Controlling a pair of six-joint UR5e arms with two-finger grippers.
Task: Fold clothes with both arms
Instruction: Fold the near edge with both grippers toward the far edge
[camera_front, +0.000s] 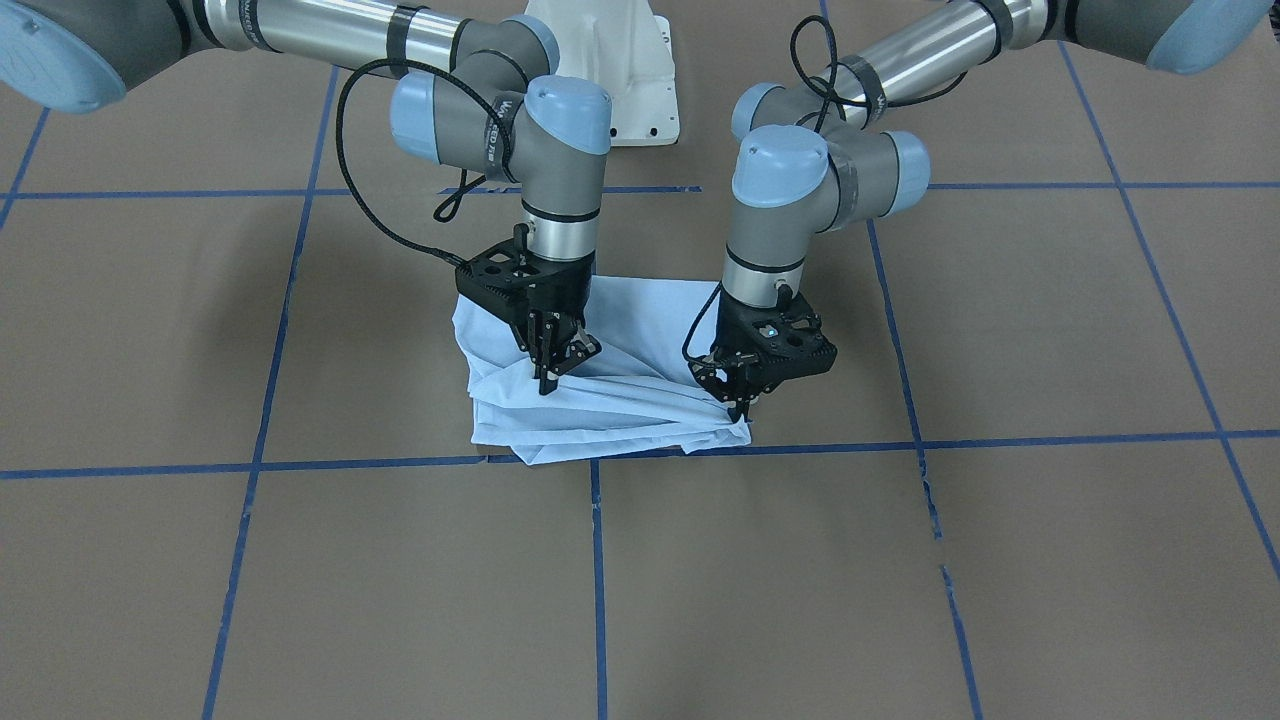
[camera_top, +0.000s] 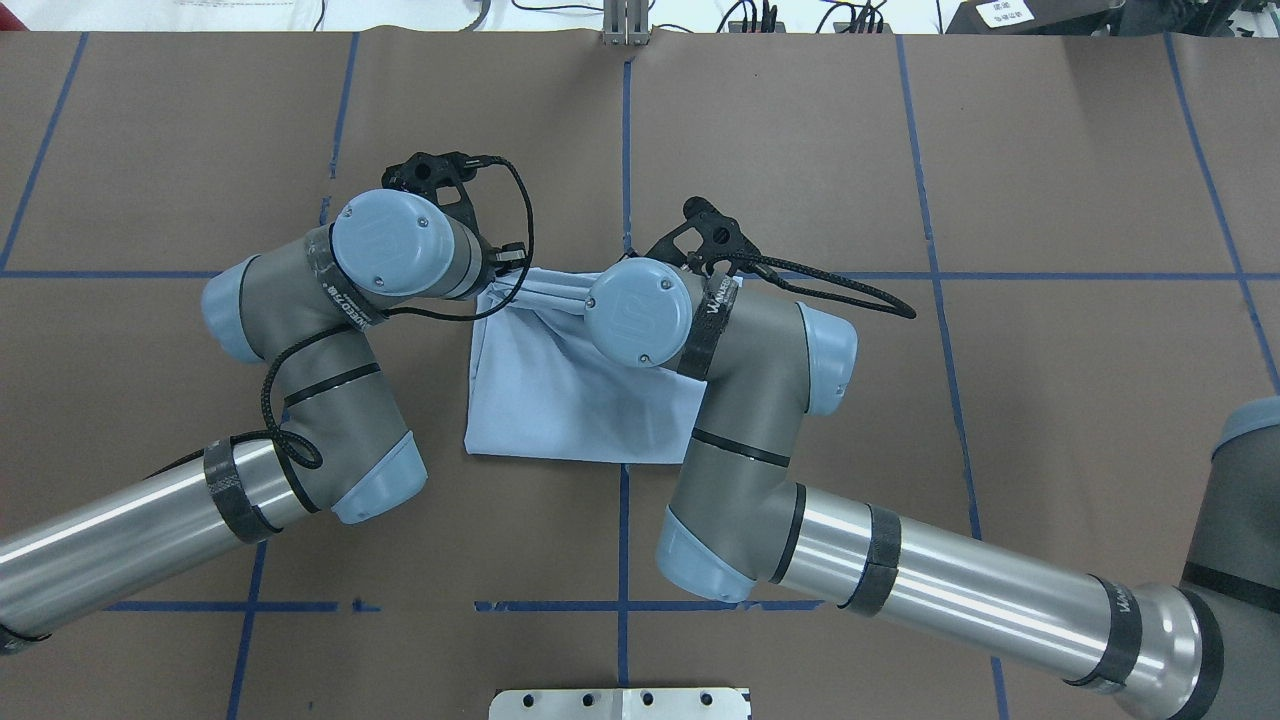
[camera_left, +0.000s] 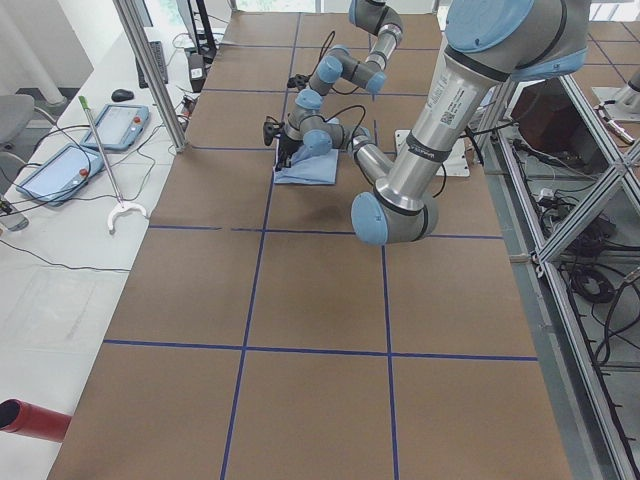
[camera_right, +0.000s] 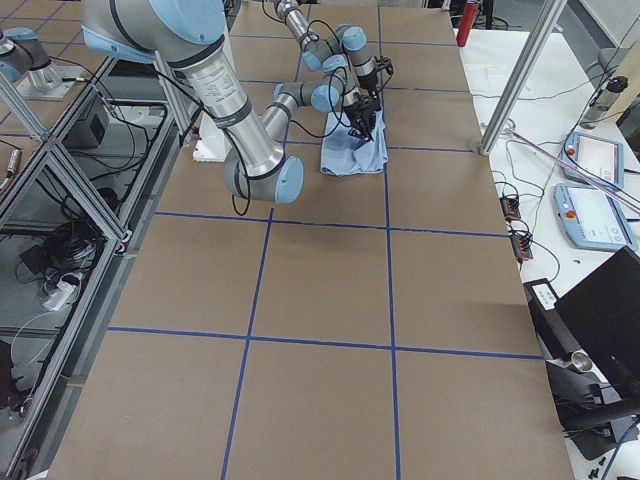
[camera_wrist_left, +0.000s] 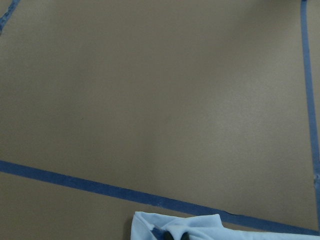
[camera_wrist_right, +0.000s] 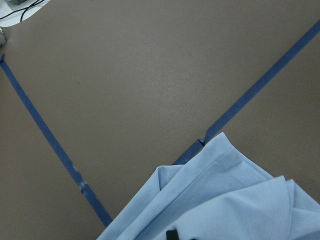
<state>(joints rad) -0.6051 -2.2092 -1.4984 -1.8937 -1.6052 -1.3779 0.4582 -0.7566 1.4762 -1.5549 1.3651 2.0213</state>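
The pale blue t-shirt (camera_front: 640, 330) lies in the middle of the brown paper-covered worktop (camera_front: 300, 600), out in front of the white pedestal base (camera_front: 610, 70). It is folded down to a rough rectangle several layers thick. Its edge farthest from the robot sits right along a blue tape line (camera_front: 300, 466) of the grid marked on the paper. Plain cloth faces up.

Both arms bend down over that far edge. The silver-grey left arm (camera_front: 800, 200) has its black left gripper (camera_front: 741, 405) at the shirt's far corner on the robot's left, jaws clenched on the cloth there. The silver-grey right arm (camera_front: 545, 150) sets its black right gripper (camera_front: 548, 378) a little in from the opposite corner. Its jaws look pinched on a gathered ridge of fabric, though the linkage partly hides the tips. Between the two grips the top layer is drawn into long tight creases running from one to the other. The side nearer the robot lies flat and smooth.

The left wrist camera catches only a small scrap of blue cloth at the bottom, just beside a tape line. The right wrist camera shows a stitched hem draped over a tape line.

On the white side table (camera_left: 60, 260) along the worktop's far long edge lie two control pads (camera_left: 118, 127) with cables.
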